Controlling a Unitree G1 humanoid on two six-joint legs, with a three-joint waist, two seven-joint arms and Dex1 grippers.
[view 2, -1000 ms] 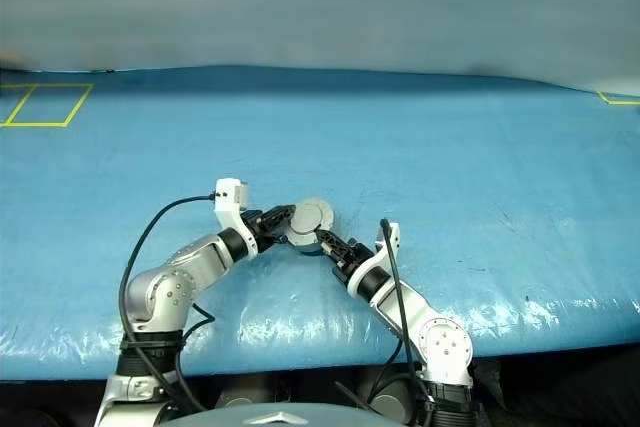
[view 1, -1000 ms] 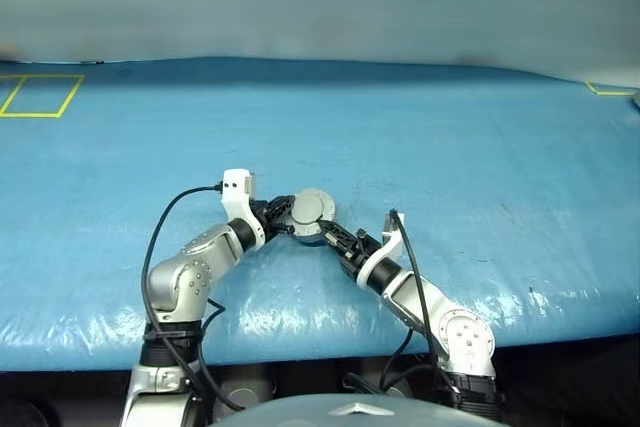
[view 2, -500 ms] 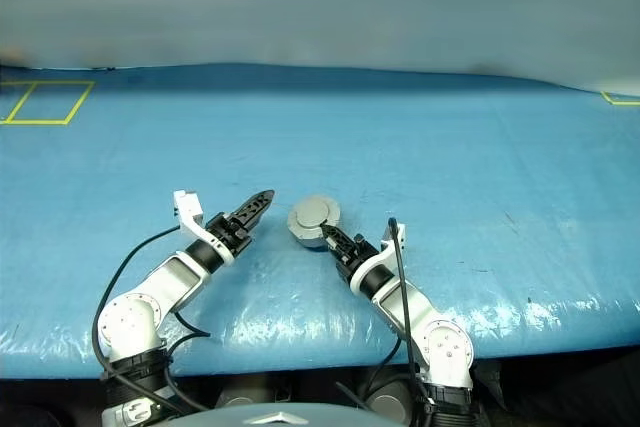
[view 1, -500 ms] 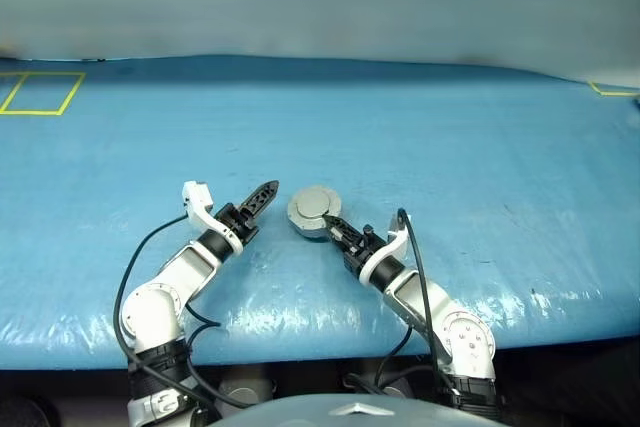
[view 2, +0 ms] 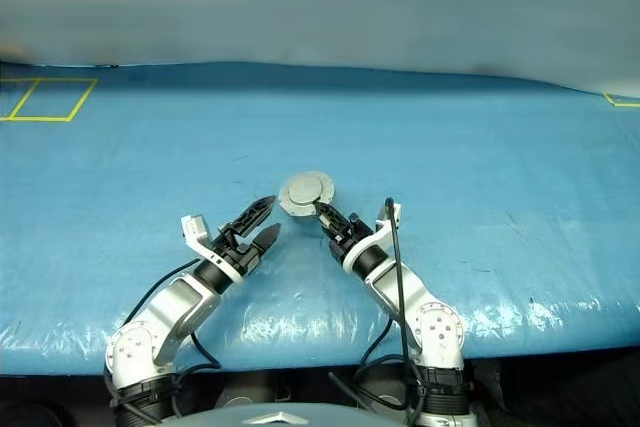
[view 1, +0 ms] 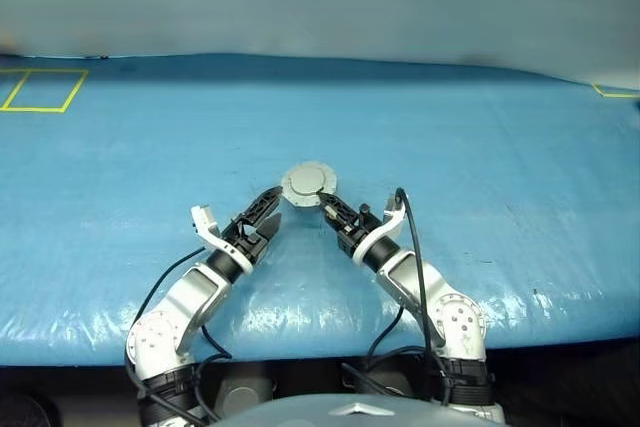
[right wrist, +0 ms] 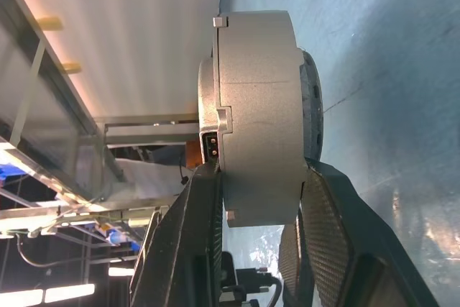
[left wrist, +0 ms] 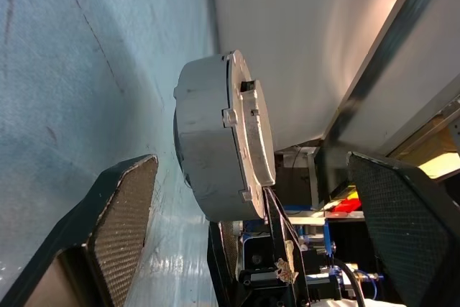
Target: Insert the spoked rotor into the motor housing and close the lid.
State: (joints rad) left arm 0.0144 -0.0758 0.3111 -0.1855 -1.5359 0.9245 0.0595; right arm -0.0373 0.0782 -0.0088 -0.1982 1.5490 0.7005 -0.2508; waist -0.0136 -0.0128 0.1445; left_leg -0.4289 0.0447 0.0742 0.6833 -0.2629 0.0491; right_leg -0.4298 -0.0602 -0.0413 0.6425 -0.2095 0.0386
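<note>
Left gripper (view 1: 268, 213): you see its fingers spread wide, just beside the housing, touching nothing.
Right gripper (view 1: 327, 203): you see it pinching the motor housing (view 1: 309, 185) by its flat faces.
Housing: lid (left wrist: 253, 133) closed, held above the blue table (view 1: 480, 147), between both grippers.

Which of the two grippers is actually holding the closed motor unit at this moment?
The right gripper: its fingers clamp the motor housing. The left gripper stands open beside it, touching nothing.
</note>
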